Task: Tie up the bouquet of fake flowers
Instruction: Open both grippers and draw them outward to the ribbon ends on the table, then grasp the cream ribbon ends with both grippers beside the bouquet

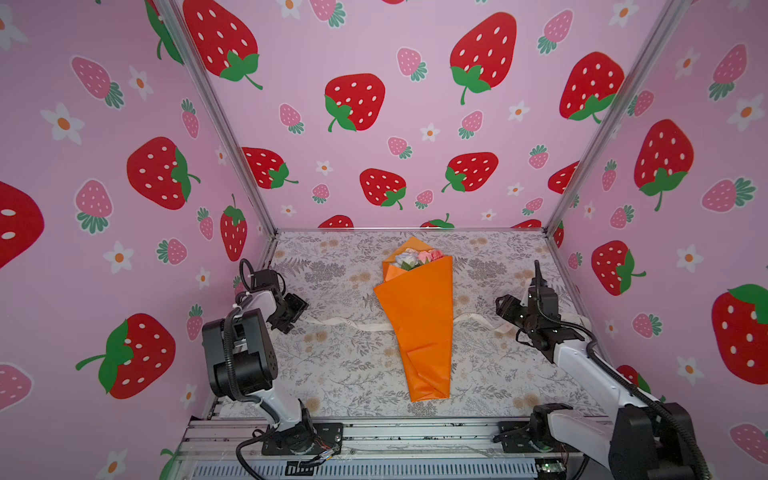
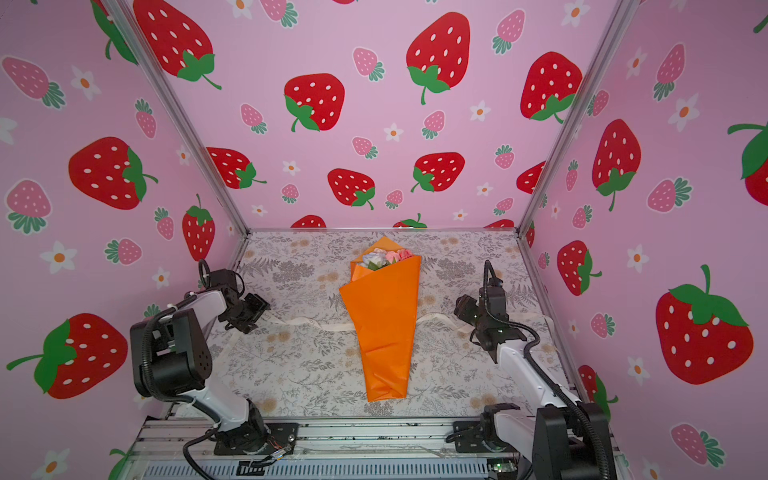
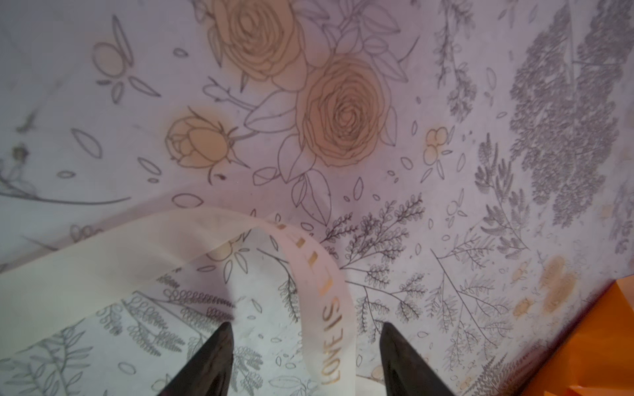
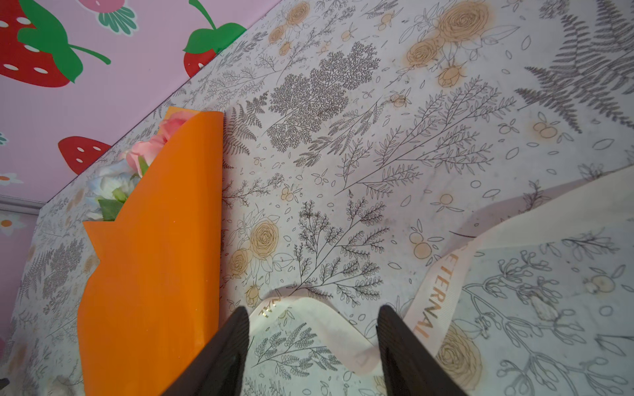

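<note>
Midway between the open left claw and open right claw lay the bouquet of fake flowers, long axis front-to-back, cream ribbon crossing beneath toward each.

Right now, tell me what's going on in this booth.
The robot is setting up to tie a bouquet of fake flowers, which lies wrapped in orange paper in the middle of the table. A cream ribbon runs out from under it to both sides. The left gripper is open with the ribbon's left stretch between its fingers, and the right gripper is open over the right stretch. Neither has closed on it, and nothing is tied yet.
</note>
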Controlling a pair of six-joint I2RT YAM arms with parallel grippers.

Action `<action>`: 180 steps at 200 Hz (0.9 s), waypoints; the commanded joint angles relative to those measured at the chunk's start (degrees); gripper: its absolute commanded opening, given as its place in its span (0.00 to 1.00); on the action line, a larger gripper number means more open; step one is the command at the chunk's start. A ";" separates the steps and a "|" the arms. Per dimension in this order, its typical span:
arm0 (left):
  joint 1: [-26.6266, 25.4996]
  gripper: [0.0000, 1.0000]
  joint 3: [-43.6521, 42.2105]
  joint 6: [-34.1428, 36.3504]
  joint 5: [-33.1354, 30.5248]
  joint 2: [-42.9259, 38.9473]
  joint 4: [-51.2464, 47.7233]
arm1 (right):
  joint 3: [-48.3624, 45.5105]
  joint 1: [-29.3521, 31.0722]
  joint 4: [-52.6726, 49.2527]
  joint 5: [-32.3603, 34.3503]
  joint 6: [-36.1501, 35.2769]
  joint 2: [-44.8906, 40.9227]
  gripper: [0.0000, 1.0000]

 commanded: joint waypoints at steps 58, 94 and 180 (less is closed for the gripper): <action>0.90 0.37 2.74 -1.30 10.12 5.22 4.77 | 0.40 -11.71 -5.75 -0.14 -2.26 0.68 0.64; 1.04 0.14 -0.16 -1.85 14.67 0.70 6.86 | 2.14 -21.79 -4.80 -2.23 -4.33 6.58 0.64; 0.90 0.02 -4.75 -0.42 19.82 -16.38 3.38 | 13.88 -31.81 -5.32 8.71 -6.99 21.80 0.67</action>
